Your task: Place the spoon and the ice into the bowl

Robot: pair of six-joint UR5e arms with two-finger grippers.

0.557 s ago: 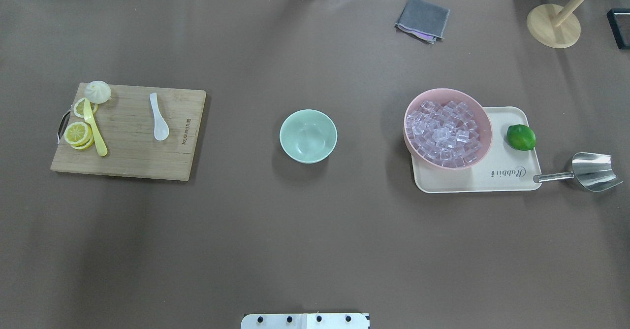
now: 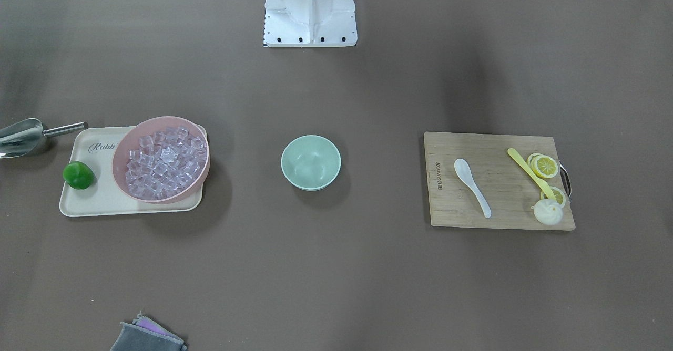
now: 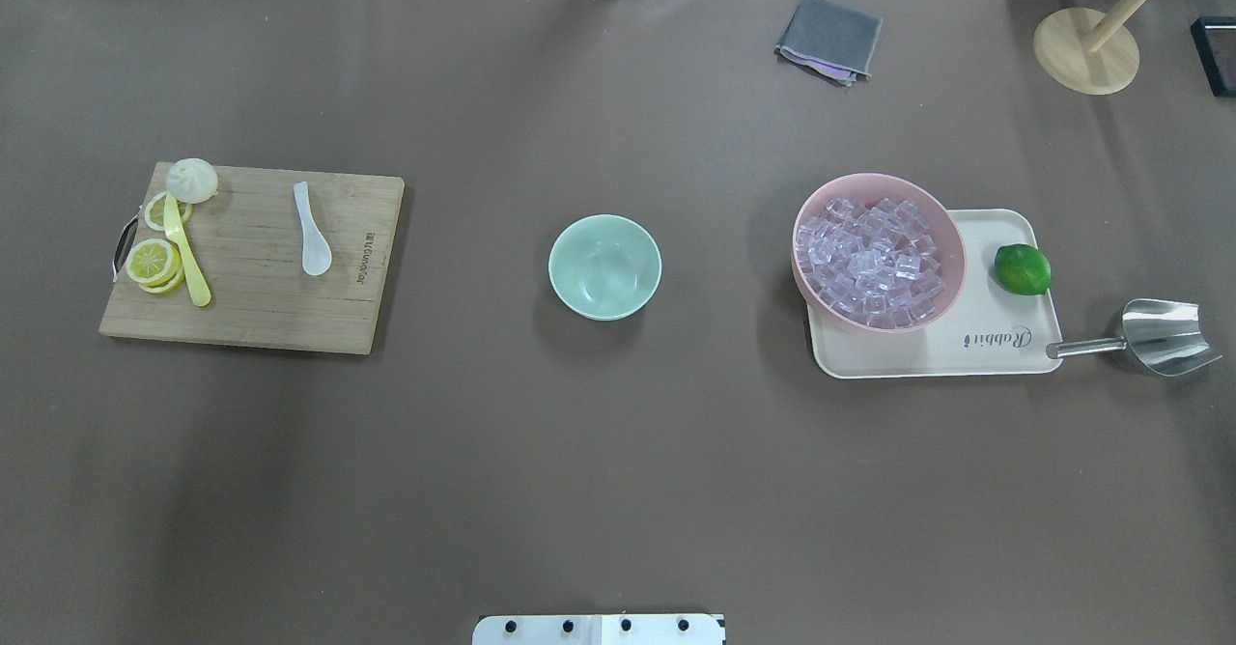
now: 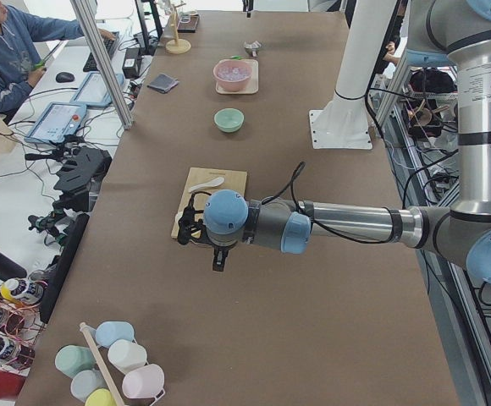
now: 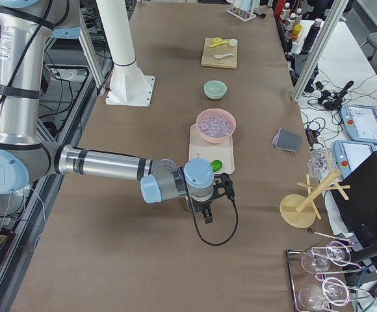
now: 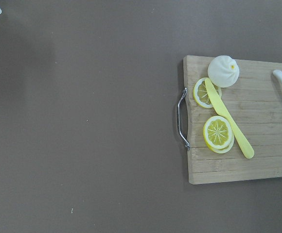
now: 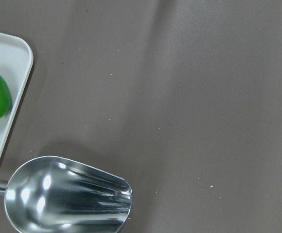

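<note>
I am judging nothing done yet: the bowl (image 3: 604,266) is sitting empty mid-counter, the spoon (image 3: 311,230) is lying on the board (image 3: 251,283) toward the left edge, and the ice (image 3: 874,264) is filling the pink bowl (image 3: 877,179) toward the right edge. I cannot tell whether the left tool (image 4: 188,230) or the right tool (image 5: 225,186) is clenched.

Light is bright, even and diffuse, falling from above. On the table (image 3: 618,490) shadows are soft-edged: a dim halo hugs the bowl (image 3: 604,266), the pink bowl (image 3: 801,230) and the board (image 3: 261,307), and faint, broad darker bands cross the brown surface. The ice (image 3: 874,264) glints with small white sparkles. In the right wrist view the scoop (image 7: 68,199) shows streaky glare. Focus is sharp in all views. The side views are wide-angle, so a post (image 4: 102,63) leans near the edge.
</note>
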